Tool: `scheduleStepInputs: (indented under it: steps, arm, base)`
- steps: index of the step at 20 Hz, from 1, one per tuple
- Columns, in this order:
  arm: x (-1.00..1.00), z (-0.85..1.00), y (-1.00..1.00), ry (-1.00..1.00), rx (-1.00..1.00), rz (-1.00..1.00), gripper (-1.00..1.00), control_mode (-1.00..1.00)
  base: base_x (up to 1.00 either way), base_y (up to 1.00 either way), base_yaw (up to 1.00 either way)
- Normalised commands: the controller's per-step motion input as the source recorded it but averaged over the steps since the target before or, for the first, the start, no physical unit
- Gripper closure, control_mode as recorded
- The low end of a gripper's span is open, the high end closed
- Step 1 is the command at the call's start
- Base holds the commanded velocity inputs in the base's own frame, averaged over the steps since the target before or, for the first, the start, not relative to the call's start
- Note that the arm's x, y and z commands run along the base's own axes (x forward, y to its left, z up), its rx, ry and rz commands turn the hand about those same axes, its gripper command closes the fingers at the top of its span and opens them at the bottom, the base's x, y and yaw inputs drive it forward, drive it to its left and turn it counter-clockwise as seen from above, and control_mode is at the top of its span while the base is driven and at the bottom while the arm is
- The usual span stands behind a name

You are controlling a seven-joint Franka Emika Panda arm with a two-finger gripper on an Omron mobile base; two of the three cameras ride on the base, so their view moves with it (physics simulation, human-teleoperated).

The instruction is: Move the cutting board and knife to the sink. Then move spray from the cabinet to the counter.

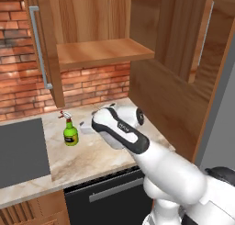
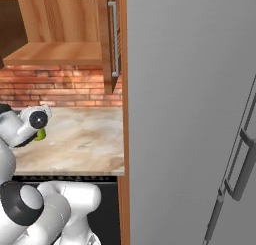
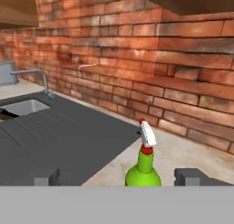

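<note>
The green spray (image 1: pixel 70 131) with its white nozzle and red tip stands upright on the beige counter (image 1: pixel 101 153), below the open cabinet (image 1: pixel 103 52). My gripper (image 1: pixel 84 126) is open just to its right, at bottle height. In the hand view the spray (image 3: pixel 144 166) rises between and just beyond my gripper (image 3: pixel 119 177) fingers, untouched, a little nearer the right fingertip (image 3: pixel 192 176). The sink (image 3: pixel 23 107) and its tap lie far left within the dark drainboard, and a dark brown sliver of the cutting board (image 3: pixel 3 114) shows in the basin. The knife is out of view.
A brick wall (image 3: pixel 137 58) backs the counter. The cabinet door with its grey bar handle (image 1: pixel 39 47) hangs open on the left. A tall wooden panel (image 1: pixel 183 86) and the grey fridge (image 2: pixel 190 114) close off the right. A dark appliance front (image 1: pixel 105 192) sits under the counter.
</note>
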Motion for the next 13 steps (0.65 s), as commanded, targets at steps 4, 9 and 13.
scheduleStepInputs:
  steps: [4, 9, 13]
  arm:
    - [-0.61, 0.52, 0.0, 0.0, 0.0, -0.15, -1.0, -1.0]
    - [-0.61, 0.5, 0.0, 0.0, 0.0, -0.13, -1.0, -1.0]
    - [-0.54, 0.49, 0.0, 0.0, -0.01, -0.11, -1.0, -1.0]
  base:
    - [0.0, 0.0, 0.0]
    - [0.0, 0.0, 0.0]
    - [0.0, 0.0, 0.0]
